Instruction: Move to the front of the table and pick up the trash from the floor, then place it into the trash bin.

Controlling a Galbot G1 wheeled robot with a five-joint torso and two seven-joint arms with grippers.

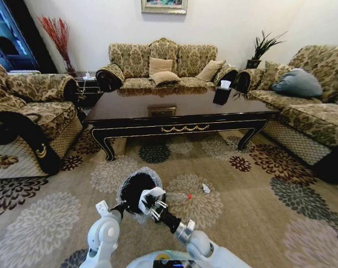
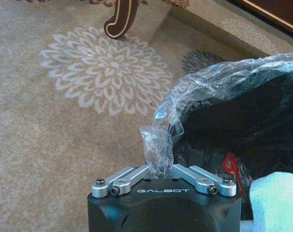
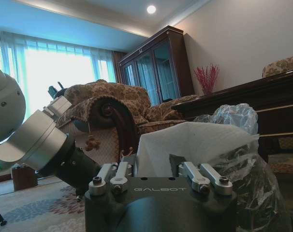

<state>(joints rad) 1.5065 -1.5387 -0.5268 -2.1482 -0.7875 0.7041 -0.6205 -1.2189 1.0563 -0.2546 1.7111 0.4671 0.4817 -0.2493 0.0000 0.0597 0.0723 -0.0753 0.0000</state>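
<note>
Right gripper (image 1: 149, 198) hangs over the trash bin (image 1: 136, 190), jaws opening to release the white paper sheet (image 3: 185, 145). Left gripper (image 2: 158, 166) pinches the bin's plastic liner (image 2: 156, 150) at the rim. The clear bottle (image 1: 179, 196) lies on the carpet just beside the bin, table (image 1: 174, 111) beyond.

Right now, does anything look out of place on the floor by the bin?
Yes. A clear plastic bottle lies on its side on the carpet beside the trash bin, with a small white scrap just past it. Both are litter, not yet binned.
</note>
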